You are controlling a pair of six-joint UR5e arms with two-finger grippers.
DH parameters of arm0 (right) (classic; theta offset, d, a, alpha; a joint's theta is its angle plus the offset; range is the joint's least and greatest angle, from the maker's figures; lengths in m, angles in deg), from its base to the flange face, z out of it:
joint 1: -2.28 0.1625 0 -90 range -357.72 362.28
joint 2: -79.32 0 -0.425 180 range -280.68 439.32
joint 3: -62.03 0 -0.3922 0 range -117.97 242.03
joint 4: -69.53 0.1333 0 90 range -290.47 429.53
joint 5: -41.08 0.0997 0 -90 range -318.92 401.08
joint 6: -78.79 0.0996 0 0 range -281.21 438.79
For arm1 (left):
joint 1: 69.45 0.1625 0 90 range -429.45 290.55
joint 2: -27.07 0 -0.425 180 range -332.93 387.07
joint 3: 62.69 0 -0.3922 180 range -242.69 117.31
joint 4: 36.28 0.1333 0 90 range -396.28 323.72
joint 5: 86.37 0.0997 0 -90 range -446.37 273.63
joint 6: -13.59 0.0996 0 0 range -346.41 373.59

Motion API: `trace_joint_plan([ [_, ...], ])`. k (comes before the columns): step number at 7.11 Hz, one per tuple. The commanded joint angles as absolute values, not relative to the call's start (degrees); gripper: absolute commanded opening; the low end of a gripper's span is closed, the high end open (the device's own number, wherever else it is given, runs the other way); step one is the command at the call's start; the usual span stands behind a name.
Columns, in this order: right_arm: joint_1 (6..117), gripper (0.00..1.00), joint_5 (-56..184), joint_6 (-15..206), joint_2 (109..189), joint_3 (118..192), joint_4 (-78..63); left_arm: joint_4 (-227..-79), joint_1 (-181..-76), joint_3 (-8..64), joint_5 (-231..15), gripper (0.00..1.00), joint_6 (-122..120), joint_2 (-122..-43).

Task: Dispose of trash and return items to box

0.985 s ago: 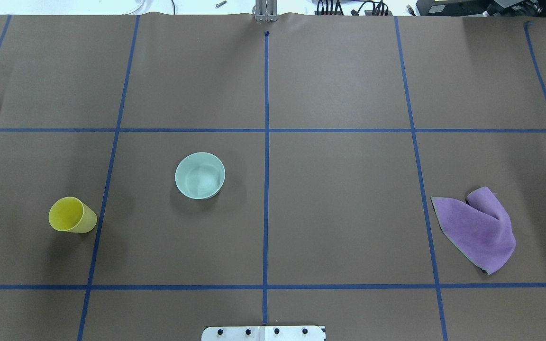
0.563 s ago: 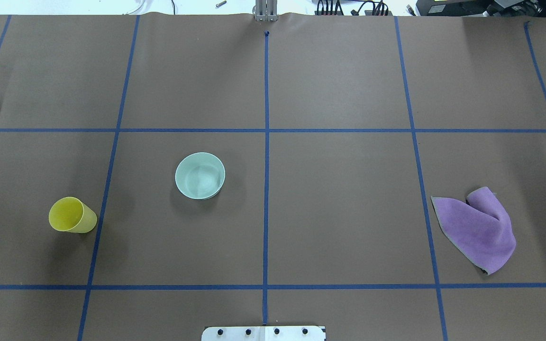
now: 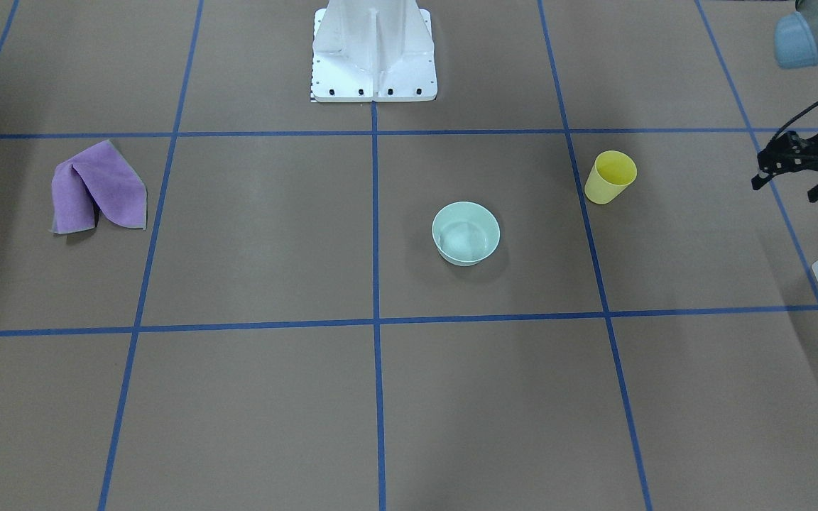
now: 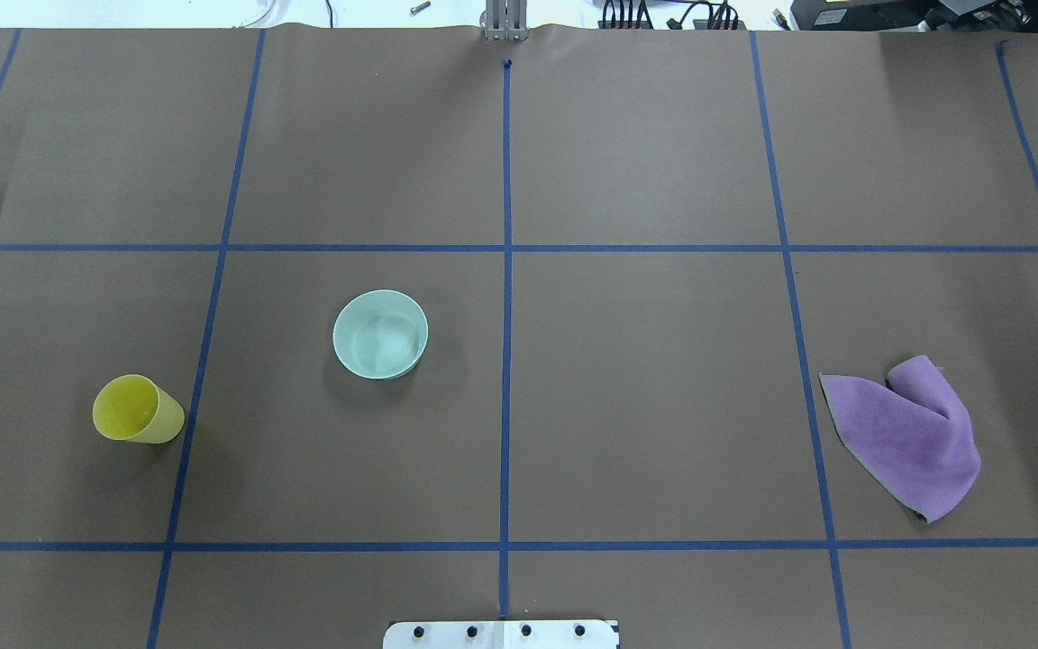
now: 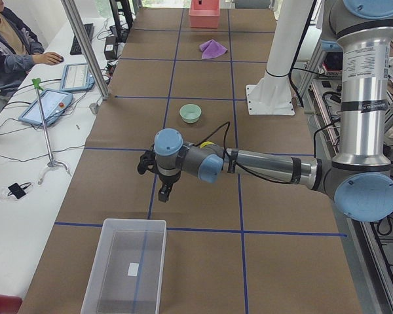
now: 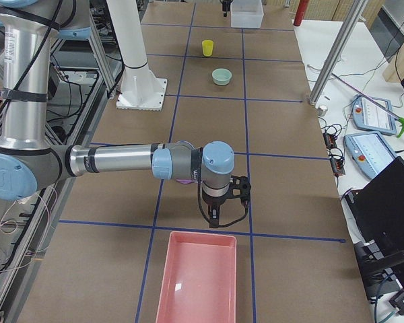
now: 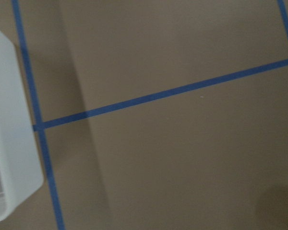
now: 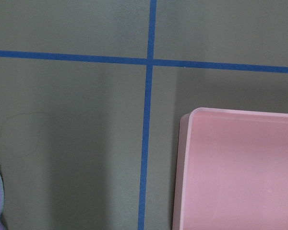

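The yellow cup (image 4: 136, 410) stands upright on the table's left part, and also shows in the front-facing view (image 3: 611, 177). The mint-green bowl (image 4: 380, 333) sits upright and empty to the right of it (image 3: 466, 233). The translucent white box (image 5: 126, 268) stands empty at the table's left end; its corner shows in the left wrist view (image 7: 9, 143). My left gripper (image 3: 785, 191) hangs open and empty above the table between cup and box. My right gripper (image 6: 227, 210) hovers near the pink bin; it is open.
A crumpled purple cloth (image 4: 911, 433) lies on the table's right part. An empty pink bin (image 6: 196, 279) stands at the right end, also in the right wrist view (image 8: 240, 172). The white robot base (image 3: 373, 50) is at the table's robot-side edge. An operator sits beyond the far edge.
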State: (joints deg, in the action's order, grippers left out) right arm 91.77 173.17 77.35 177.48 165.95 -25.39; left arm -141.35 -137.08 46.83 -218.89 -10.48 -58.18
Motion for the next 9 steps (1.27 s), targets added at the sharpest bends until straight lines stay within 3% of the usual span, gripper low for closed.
trace_joint_plan([
  [1, 91.49, 1.00, 173.18, 77.56, 177.58, 166.01, -25.30, -141.57, -126.36, 53.75, -211.93, 0.98, -25.81, -57.65],
  [5, 91.14, 1.00, 173.18, 77.83, 177.58, 166.01, -25.30, -143.23, -113.24, 54.47, -202.49, 0.98, -38.08, -57.74],
  [9, 91.05, 1.00, 173.18, 77.83, 177.58, 166.01, -25.30, -144.46, -110.40, 51.32, -202.30, 0.97, -39.85, -57.91],
])
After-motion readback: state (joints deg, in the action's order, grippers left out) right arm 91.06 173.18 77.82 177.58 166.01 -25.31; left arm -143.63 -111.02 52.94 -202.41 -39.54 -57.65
